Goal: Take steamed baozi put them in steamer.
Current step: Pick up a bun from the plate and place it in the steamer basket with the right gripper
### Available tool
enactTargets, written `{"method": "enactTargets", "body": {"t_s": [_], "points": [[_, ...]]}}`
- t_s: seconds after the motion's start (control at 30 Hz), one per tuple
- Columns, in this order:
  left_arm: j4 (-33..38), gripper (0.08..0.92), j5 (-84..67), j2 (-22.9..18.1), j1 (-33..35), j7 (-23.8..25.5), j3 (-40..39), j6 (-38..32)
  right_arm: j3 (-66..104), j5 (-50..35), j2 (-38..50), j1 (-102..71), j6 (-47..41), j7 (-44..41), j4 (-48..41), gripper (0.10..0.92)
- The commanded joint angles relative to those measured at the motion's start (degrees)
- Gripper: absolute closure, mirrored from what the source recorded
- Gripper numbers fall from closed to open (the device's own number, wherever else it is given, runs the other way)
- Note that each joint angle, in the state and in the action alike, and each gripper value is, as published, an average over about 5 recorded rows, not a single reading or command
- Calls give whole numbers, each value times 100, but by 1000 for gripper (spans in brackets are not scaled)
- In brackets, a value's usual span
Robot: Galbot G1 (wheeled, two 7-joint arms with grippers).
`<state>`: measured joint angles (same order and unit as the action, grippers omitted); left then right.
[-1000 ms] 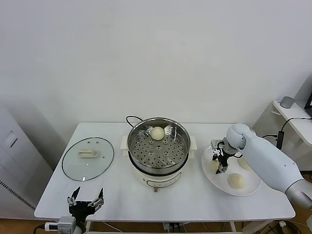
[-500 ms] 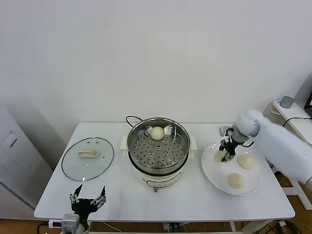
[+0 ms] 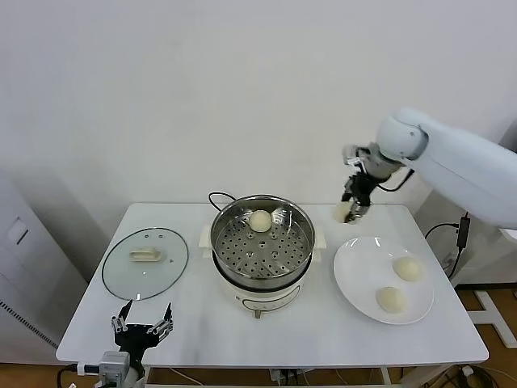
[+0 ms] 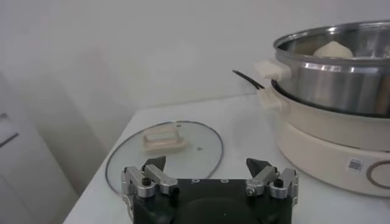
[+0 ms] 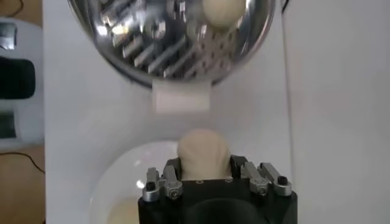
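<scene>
My right gripper [image 3: 350, 208] is raised above the table between the steamer and the plate, shut on a cream-white baozi [image 3: 342, 213], which shows squeezed between the jaws in the right wrist view [image 5: 202, 151]. The steel steamer [image 3: 262, 234] on its white cooker base stands mid-table with one baozi [image 3: 260, 220] at its back, also visible at the top edge of the right wrist view. Two more baozi [image 3: 406, 268] [image 3: 392, 300] lie on the white plate [image 3: 359, 271]. My left gripper [image 3: 142, 331] hangs open at the table's front left edge, its fingers [image 4: 154, 175] spread and empty.
A glass lid [image 3: 146, 263] with a white handle lies flat left of the steamer, seen close in the left wrist view [image 4: 164, 146]. A black cord [image 3: 218, 196] runs behind the cooker. The steamer's white side handle [image 5: 181, 98] sticks out toward the plate.
My right gripper closed on a baozi on the plate, lifted it up and carried it back and left toward the steamer. The plate now holds two baozi. The left arm barely moved.
</scene>
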<state>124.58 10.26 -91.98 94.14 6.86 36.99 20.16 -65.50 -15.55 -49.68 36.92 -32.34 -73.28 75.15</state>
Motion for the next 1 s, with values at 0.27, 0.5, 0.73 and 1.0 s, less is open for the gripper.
{"method": "enactTargets", "body": {"t_s": [0.27,0.5,0.73,1.0], "points": [[73,177,56,-63,58,-119,-156,-89,-757,-1072,-2169,101,-974,443,-563,533],[33,177,-10,-57,0,-109,-151,-66,-627,-905,-2710,-371,-1149,603,-947,533],[41,177,-134,-43,26,-113,-163,-62,-374,-522,-3204,-829,-1210,791,-1517,533],[88,177,-218,-34,37,-113,-132,-41,-212,-276,-3647,-1096,-1169,785,-1963,522]]}}
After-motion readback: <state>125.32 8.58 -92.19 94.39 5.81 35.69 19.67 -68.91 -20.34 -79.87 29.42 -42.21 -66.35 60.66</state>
